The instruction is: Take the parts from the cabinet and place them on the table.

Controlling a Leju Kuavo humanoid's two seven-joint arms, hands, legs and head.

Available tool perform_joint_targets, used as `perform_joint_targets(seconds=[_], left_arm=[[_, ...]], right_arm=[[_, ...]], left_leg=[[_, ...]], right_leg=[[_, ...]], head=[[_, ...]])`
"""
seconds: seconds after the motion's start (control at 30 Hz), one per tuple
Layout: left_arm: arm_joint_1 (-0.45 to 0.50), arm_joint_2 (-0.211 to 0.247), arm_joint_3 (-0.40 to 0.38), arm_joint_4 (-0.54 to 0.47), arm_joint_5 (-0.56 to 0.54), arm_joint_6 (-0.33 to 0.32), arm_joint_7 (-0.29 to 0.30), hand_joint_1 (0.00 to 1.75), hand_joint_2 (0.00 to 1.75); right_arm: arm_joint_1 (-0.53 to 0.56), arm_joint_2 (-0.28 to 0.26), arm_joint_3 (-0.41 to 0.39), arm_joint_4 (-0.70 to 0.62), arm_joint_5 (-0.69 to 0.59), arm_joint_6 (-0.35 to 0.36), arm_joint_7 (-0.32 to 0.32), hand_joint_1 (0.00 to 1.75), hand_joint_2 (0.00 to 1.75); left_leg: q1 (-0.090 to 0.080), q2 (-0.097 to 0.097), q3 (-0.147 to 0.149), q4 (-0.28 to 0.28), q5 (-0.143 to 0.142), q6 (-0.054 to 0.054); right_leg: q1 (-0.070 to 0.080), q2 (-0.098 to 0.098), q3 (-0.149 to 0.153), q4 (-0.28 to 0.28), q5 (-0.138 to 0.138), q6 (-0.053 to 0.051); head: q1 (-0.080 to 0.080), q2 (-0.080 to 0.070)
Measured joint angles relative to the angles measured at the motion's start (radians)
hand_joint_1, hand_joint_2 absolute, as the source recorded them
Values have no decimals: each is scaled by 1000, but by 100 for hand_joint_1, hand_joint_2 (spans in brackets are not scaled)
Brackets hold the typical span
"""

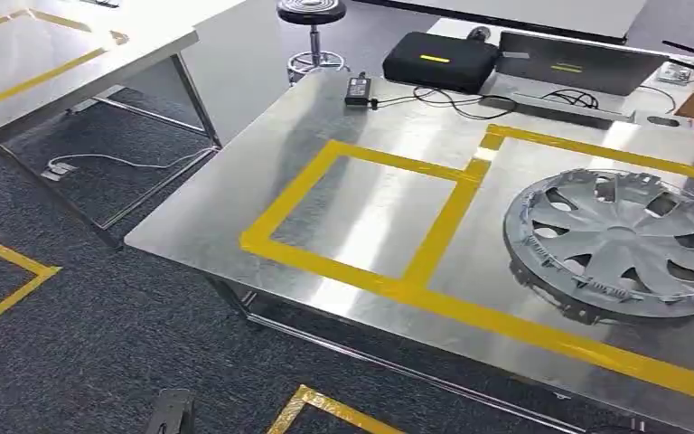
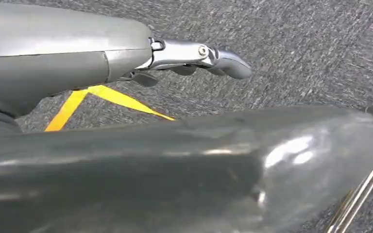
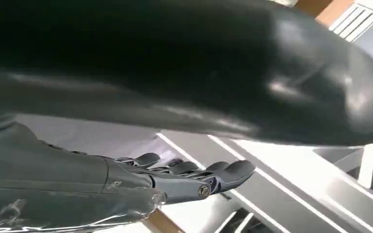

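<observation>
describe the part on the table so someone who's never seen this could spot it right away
Start at the shiny metal table marked with yellow tape rectangles. Inside the right-hand rectangle lies a silver hubcap, flat on the surface. It is the only round, spoked thing there; the black case and laptop sit at the far edge.

One part is seen on the metal table (image 1: 235, 194): a silver-grey wheel cover (image 1: 622, 242), round, with curved spokes and dark openings between them. It is laid flat, face down, inside the right-hand box marked in yellow tape (image 1: 434, 237), near the table's right side. Its rim is slightly raised, with small clips visible along the near edge. The left-hand taped box beside it is bare.
</observation>
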Motion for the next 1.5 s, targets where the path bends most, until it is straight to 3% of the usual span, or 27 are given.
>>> perform_joint_targets(seconds=[0.2, 0.37, 0.5, 0.6, 0.87, 1.07, 1.2, 1.3, 1.37, 1.4, 1.43, 1.5], left_arm=[[0, -2, 3, 0, 2, -3, -3, 0, 0], [1, -4, 9, 0, 2, -2, -3, 0, 0], [2, -4, 14, 0, 5, -2, -6, 0, 0], [2, -4, 17, 0, 9, -2, -10, 0, 0], [8, -3, 47, 0, 18, 10, -18, 0, 0], [11, -2, 64, 0, 14, 18, -16, 0, 0], [13, 0, 77, 0, 12, 16, -7, 0, 0], [14, 2, 83, 0, 9, 11, 1, 0, 0], [15, 3, 85, 0, 8, 7, 7, 0, 0], [13, 2, 87, 0, 9, -1, 9, 0, 0], [12, 2, 89, 0, 9, -10, 9, 0, 0], [13, 3, 90, 0, 9, -19, 9, 0, 0]], right_arm=[[-83, 6, -117, 121, 18, -70, 32, 0, 0], [-187, 0, -279, 378, 46, -201, 78, 0, 0], [-223, -5, -348, 523, 60, -232, 90, 0, 0], [-246, -16, -382, 623, 87, -266, 152, 0, 0], [-265, -51, -423, 1005, 163, -389, 238, 0, 0], [-268, -67, -424, 1211, 271, -399, 297, 0, 0], [-267, -75, -408, 1325, 348, -384, 321, 0, 0], [-268, -79, -397, 1397, 384, -377, 325, 0, 0], [-268, -84, -387, 1437, 404, -377, 323, 0, 0], [-268, -90, -383, 1453, 412, -375, 320, 0, 0], [-268, -93, -380, 1470, 416, -375, 315, 0, 0], [-269, -97, -376, 1498, 421, -372, 316, 0, 0]], left_leg=[[0, 0, 0, 0, 0, 0], [0, 0, 1, 0, 0, 0], [0, 0, 0, 0, 0, 0], [2, 0, 1, 0, 0, 0], [2, 0, 0, 0, 0, 0], [2, 0, 0, 0, 0, -1], [0, 0, -2, 6, -5, 6], [-3, 0, -4, 12, -6, 12], [-1, 1, -2, 3, 7, 22], [8, 5, 1, -11, 19, 25], [10, 5, 0, -17, 23, 31], [12, 5, -8, -17, 28, 33]], right_leg=[[0, 0, 0, 0, 0, 0], [0, 0, 1, 0, 0, 0], [0, 0, 1, 0, 0, 0], [2, 0, 1, 0, 0, 0], [2, 0, 1, 0, 0, 0], [2, 0, 1, 0, 0, 0], [-1, 0, 2, -2, 1, 2], [-3, 0, 4, -2, 4, 10], [-2, 0, 8, -10, 13, 21], [-2, 1, -2, -2, -4, 21], [2, -1, -11, 29, -42, 21], [1, 0, -61, 181, -134, 26]], head=[[0, 0], [0, 0], [0, 0], [0, 0], [1, 0], [1, 0], [0, 0], [0, 0], [-1, 0], [0, 0], [2, 0], [2, 0]])
